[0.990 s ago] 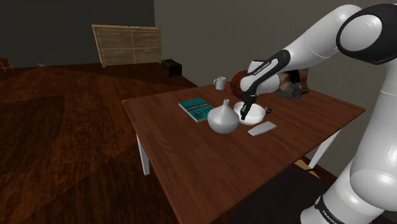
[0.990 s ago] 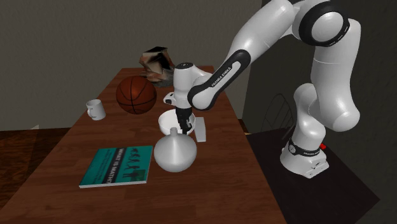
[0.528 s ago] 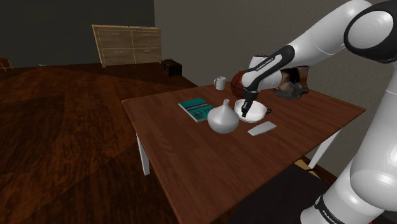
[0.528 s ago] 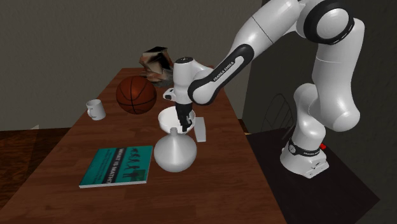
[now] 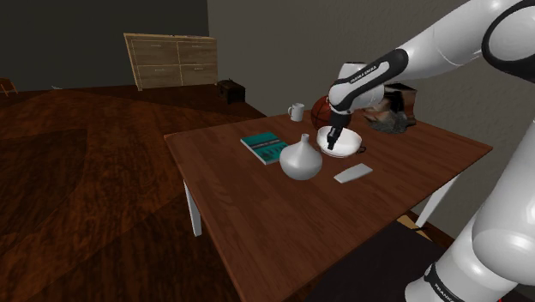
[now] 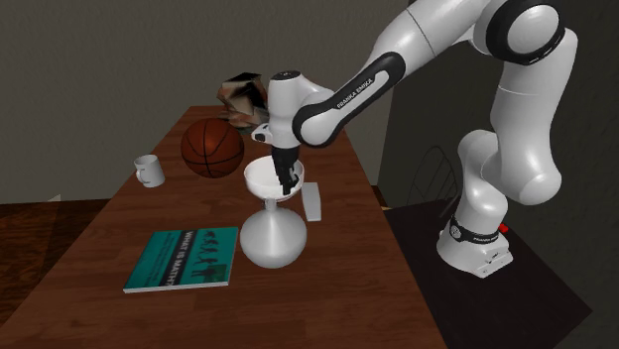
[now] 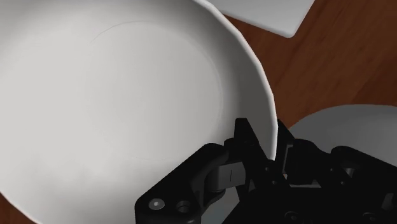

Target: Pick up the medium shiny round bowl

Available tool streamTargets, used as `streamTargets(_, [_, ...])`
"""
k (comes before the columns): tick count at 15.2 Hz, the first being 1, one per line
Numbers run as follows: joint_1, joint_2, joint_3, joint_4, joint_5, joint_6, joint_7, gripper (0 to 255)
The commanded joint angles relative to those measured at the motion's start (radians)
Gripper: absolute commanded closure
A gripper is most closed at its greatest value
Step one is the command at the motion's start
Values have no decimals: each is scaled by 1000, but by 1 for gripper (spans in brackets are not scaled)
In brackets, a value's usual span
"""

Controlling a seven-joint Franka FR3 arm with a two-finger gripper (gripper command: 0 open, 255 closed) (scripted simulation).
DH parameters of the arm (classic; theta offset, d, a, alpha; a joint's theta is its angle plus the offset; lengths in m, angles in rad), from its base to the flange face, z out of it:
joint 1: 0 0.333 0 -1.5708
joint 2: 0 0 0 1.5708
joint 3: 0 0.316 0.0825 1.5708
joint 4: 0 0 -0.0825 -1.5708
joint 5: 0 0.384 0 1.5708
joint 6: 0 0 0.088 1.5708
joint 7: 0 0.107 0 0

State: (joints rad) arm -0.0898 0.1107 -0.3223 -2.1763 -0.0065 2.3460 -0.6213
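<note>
- The white, smooth round bowl [image 6: 260, 181] is pinched at its rim by the all-black two-finger gripper [image 6: 286, 188], with one finger set inside the bowl and one outside.
- The bowl is held just above the brown wooden table [image 6: 337, 288], beside a white round-bellied vase [image 6: 273, 238].
- An orange basketball [image 6: 211, 148] and a flat white slab [image 6: 313, 203] are seen nearby.

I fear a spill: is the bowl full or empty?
Empty. The wrist view shows the bowl with a bare white inside and nothing in it; the gripper clasps its rim.
</note>
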Motion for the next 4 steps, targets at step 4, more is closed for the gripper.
streamTargets(4, [1,-28,-2,13,-11,-39,5,255])
